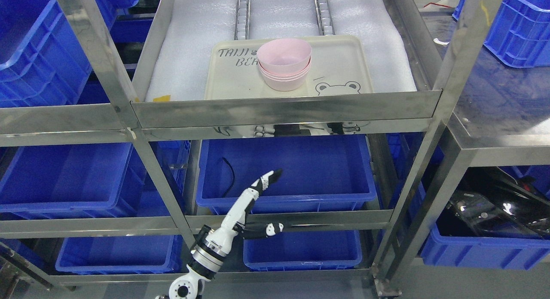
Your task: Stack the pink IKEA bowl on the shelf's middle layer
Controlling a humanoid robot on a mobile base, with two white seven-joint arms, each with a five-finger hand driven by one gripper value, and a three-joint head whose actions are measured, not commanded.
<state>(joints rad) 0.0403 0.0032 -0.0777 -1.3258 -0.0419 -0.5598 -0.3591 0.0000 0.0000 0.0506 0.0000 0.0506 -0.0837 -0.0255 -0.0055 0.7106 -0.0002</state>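
Over on the far left, blue crates [64, 178] are sitting in the neighbouring metal rack, one above another. Moving in, the left hand [253, 208] is reaching up from the bottom edge, low in front of the shelf [283, 108], its fingers [268, 178] stretched out straight and the thumb sticking out to the side, gripping nothing. It is hanging in front of the big blue bin [288, 170] on the lower layer, well below the bowls.

Up on the layer above, a cream tray [232, 82] with a bear drawing is lying on white foam padding [189, 45]. The pink bowls [284, 62] are sitting near the middle of that tray, nested into one stack, upright, with the topmost bowl tilting a little in the pile. Nothing is touching them.

Sliding right, a steel post [447, 88] is framing the shelf, and beyond it more blue crates [520, 28] are showing at the top corner. Lower right, something dark and glossy [494, 208] is lying in another crate; what it is, I cannot tell. The right arm is not showing.
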